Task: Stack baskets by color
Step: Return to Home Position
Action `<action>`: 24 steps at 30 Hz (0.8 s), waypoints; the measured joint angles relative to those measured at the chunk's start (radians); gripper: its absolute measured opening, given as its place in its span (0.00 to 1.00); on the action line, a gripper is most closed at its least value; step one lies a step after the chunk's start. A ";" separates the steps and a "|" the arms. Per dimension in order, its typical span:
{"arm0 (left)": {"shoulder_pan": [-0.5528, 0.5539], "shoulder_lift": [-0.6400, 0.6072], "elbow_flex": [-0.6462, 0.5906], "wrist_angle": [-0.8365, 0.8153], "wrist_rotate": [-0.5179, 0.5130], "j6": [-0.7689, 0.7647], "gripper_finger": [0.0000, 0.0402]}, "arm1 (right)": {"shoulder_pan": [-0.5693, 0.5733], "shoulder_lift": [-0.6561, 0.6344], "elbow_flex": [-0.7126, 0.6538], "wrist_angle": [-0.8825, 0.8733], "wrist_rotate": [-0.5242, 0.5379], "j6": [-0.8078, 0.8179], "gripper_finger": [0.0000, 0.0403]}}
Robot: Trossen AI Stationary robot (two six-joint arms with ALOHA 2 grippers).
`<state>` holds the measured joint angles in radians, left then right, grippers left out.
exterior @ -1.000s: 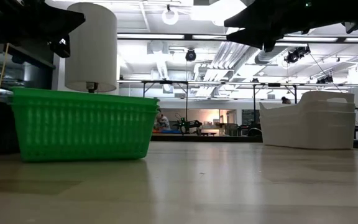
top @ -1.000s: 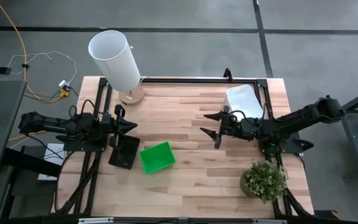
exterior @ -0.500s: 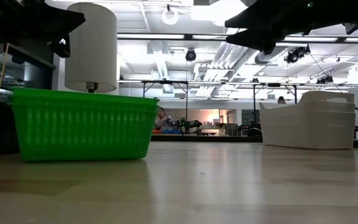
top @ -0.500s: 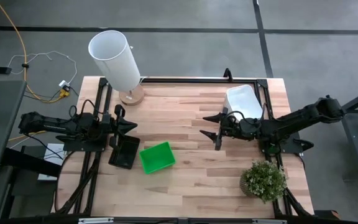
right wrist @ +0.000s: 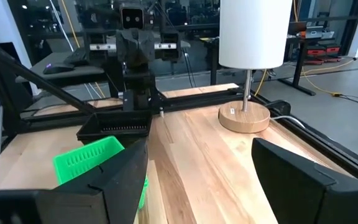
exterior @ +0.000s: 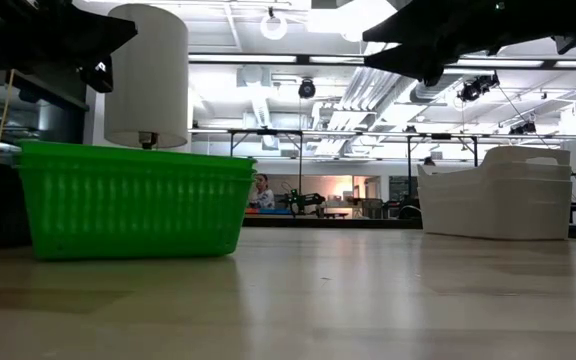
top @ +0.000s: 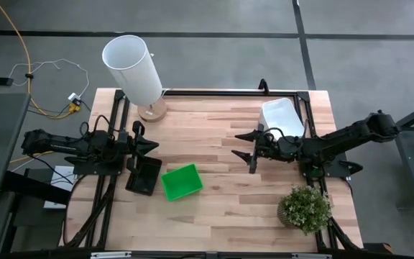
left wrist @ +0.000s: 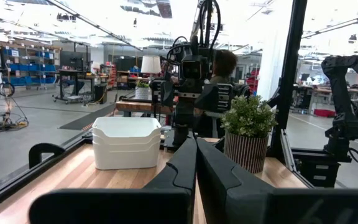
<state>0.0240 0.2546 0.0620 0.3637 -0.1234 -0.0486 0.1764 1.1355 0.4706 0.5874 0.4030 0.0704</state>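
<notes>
Stacked green baskets [top: 182,181] toward desk's front left, black baskets [top: 144,175] just beside them at left edge, white baskets [top: 282,116] at far right corner, left gripper [top: 152,147] pressed together near black baskets, right gripper [top: 237,144] spread wide mid-desk.

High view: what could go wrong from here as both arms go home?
1. The right gripper is open and its arm runs close beside the white basket stack. A careless pull-back could clip and shift it.
2. The left gripper, shut, sits right by the black basket stack. A low swing might nudge it.
3. The potted plant stands near the right arm's base and could be brushed.
</notes>
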 joint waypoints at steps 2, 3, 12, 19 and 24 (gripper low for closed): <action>0.000 0.000 0.000 0.000 0.000 0.000 0.00 | 0.000 -0.016 0.001 -0.006 0.000 0.000 0.68; 0.000 0.000 0.000 0.000 0.000 0.000 0.00 | 0.000 -0.024 0.001 -0.009 0.000 0.000 0.68; 0.000 0.000 0.000 0.000 0.000 0.000 0.00 | 0.001 -0.116 0.000 -0.099 -0.004 0.019 0.68; 0.000 0.000 0.000 0.000 0.000 0.000 0.00 | 0.001 -0.149 -0.002 -0.155 -0.027 0.018 0.68; 0.000 0.000 0.000 0.000 0.000 0.000 0.00 | 0.001 -0.204 -0.003 -0.234 -0.028 0.018 0.68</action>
<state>0.0241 0.2550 0.0624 0.3634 -0.1234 -0.0486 0.1772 0.9310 0.4679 0.3532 0.3746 0.0879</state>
